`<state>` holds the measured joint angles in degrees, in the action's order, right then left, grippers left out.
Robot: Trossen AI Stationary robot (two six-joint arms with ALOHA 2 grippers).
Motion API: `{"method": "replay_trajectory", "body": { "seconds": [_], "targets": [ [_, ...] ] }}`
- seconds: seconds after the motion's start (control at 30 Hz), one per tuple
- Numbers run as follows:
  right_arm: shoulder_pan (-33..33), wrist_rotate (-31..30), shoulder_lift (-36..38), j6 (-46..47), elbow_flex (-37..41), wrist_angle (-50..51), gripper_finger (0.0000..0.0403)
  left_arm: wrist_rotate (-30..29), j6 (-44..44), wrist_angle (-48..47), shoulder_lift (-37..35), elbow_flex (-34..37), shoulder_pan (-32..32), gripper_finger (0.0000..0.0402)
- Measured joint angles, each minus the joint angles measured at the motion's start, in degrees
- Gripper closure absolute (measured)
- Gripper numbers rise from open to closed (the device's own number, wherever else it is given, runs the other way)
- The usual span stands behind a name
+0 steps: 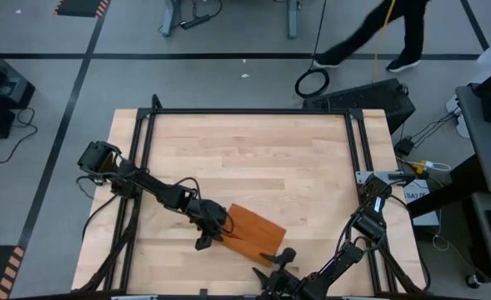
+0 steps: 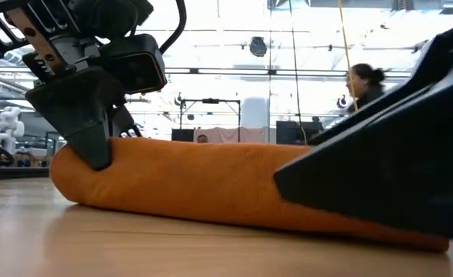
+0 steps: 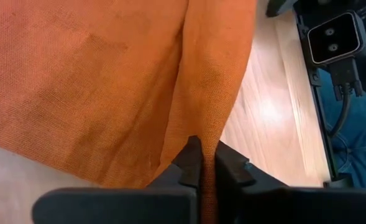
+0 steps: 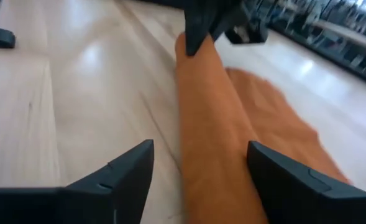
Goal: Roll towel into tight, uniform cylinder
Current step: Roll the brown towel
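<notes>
The rust-orange towel (image 1: 253, 227) lies near the table's near edge. Its near part is rolled into a thick roll (image 2: 211, 181), and the rest lies flat on the wood beyond (image 4: 276, 118). My left gripper (image 1: 205, 242) is shut on the roll's left end (image 2: 95, 165). My right gripper (image 4: 198, 180) is open at the roll's right end, one finger on either side of the roll. Whether those fingers touch the cloth, I cannot tell. In the low view the right gripper (image 2: 364, 177) hides the upper part of the roll's right side. My left gripper pinches a raised fold of the towel (image 3: 202, 127) between its two fingers at the roll's left end; how many layers, I cannot tell. The fingers slant down from the table's left side. The roll rests on the table, not lifted.
Bare wood (image 1: 245, 158) stretches from the towel toward the far edge. Black frame rails (image 1: 145, 133) run along the table's left and right sides. A person (image 1: 378, 33) walks on the floor beyond the far edge.
</notes>
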<state>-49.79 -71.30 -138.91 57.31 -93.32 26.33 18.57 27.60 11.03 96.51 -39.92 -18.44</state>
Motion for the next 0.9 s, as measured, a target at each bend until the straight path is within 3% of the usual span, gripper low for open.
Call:
{"method": "replay_trajectory", "body": {
  "seconds": [0.33, 0.47, 0.6, 0.73, 0.9],
  "targets": [
    [1.2, 5.41, 0.0, 12.12, 0.0, 7.02, 0.0185, -2.61, -4.4, 0.5, 0.0, 0.0, -0.04, 0.036],
    [1.32, 7.6, -0.33, 19.86, 0.0, 9.8, 0.0199, -4.28, -5.63, 0.8, 0.0, 0.0, -0.12, 0.0306],
    [1.3, 7.23, -0.33, 24.49, 1.51, 8.25, 0.024, -5.32, -9.78, 1.13, -0.12, 0.0, -1.36, 0.0231],
    [1.34, 7.04, -0.3, 26.69, 2.44, 6.47, 0.0295, -5.69, -15.61, -9.15, -3.05, 0.0, -2.42, 0.0164],
    [1.35, 7.43, -0.21, 27.41, 3.23, 4.23, 0.0354, -11.83, -17.49, -18.87, -9.29, 0.07, -3.69, 0.0117]
  ]
}}
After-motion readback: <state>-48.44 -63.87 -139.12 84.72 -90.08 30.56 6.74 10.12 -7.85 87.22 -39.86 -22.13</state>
